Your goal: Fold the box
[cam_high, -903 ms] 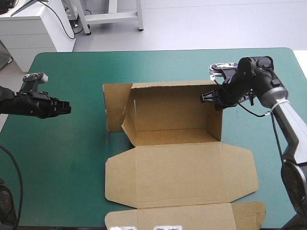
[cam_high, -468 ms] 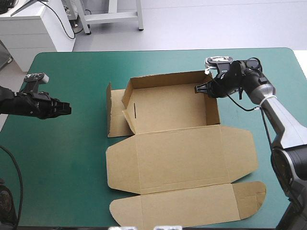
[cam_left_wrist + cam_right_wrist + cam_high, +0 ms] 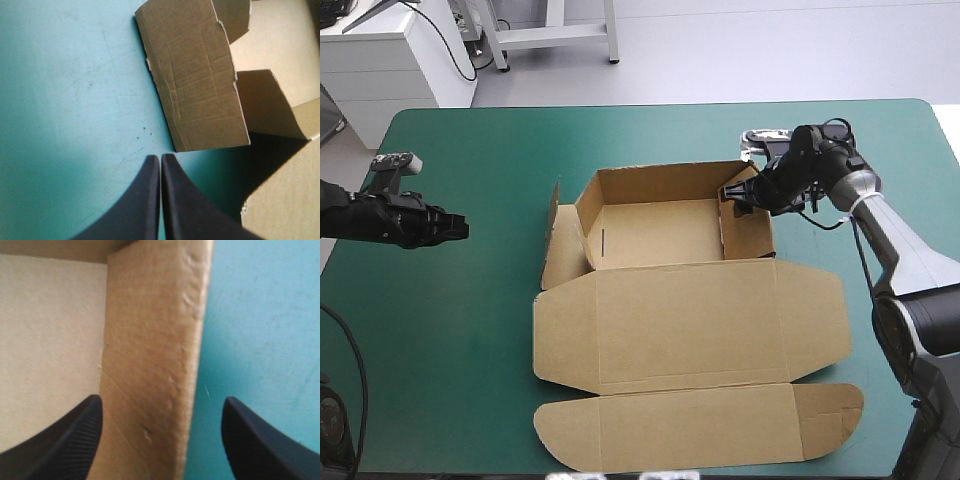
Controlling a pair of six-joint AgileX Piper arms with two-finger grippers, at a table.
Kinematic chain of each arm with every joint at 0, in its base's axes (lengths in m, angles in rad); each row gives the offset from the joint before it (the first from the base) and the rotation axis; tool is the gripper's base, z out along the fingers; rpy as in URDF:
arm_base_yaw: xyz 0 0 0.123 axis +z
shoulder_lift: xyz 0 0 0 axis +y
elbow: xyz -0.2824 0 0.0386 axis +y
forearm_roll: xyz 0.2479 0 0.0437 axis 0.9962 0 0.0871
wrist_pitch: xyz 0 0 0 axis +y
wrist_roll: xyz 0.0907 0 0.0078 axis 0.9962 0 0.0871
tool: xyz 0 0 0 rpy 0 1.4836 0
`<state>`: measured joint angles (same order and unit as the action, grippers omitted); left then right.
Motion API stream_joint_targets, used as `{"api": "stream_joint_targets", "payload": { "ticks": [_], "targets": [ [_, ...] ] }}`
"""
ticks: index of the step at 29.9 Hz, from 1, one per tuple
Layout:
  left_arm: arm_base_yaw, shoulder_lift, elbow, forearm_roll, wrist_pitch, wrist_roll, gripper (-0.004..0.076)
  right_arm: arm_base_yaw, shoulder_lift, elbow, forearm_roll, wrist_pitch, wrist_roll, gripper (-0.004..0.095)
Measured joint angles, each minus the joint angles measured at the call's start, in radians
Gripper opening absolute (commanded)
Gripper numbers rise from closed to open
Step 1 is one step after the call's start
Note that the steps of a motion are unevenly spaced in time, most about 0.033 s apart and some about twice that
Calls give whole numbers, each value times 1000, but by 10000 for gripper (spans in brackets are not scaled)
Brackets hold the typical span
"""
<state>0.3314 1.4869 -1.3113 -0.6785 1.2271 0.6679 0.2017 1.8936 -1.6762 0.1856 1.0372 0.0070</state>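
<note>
The brown box [image 3: 660, 232] stands as an open tray in the middle of the table, its lid [image 3: 690, 320] lying flat toward the front edge. My right gripper [image 3: 732, 195] is at the tray's right wall [image 3: 155, 340], near the far corner. It is open, with one black finger [image 3: 65, 440] inside the tray and the other outside, and the wall stands between them untouched. My left gripper [image 3: 463, 230] hovers shut well to the left of the box. In the left wrist view its tips [image 3: 160, 160] point at the box's loose left flap [image 3: 195, 85].
The lid's front flap [image 3: 700, 435] reaches almost to the table's front edge. The loose left flap [image 3: 560, 250] leans outward from the tray. A broad stretch of teal-green cover [image 3: 490, 330] lies between my left gripper and the box.
The box has shifted toward the far edge, so more of the lid shows. The right gripper went with it, then opened and let go of the right wall. The left arm stayed still.
</note>
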Motion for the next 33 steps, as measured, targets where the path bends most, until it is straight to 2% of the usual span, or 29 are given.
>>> {"api": "stream_joint_targets", "payload": {
  "ticks": [6, 9, 17, 24, 33],
  "targets": [
    [0, 0, 0, 0, 0, 1, -8, 0, -1, -149, -14, 147, 28, 746],
    [0, 0, 0, 0, 0, 1, -8, 0, -3, -166, -47, 186, 55, 746],
    [0, 0, 0, 0, 0, 1, -8, 1, -3, -46, -62, 196, 90, 744],
    [0, 0, 0, 0, 0, 2, -8, 1, -1, -2, -48, 151, 97, 743],
    [0, 0, 0, 0, 0, 4, -8, 1, 29, 1, -1, 153, 96, 516]
  ]
}}
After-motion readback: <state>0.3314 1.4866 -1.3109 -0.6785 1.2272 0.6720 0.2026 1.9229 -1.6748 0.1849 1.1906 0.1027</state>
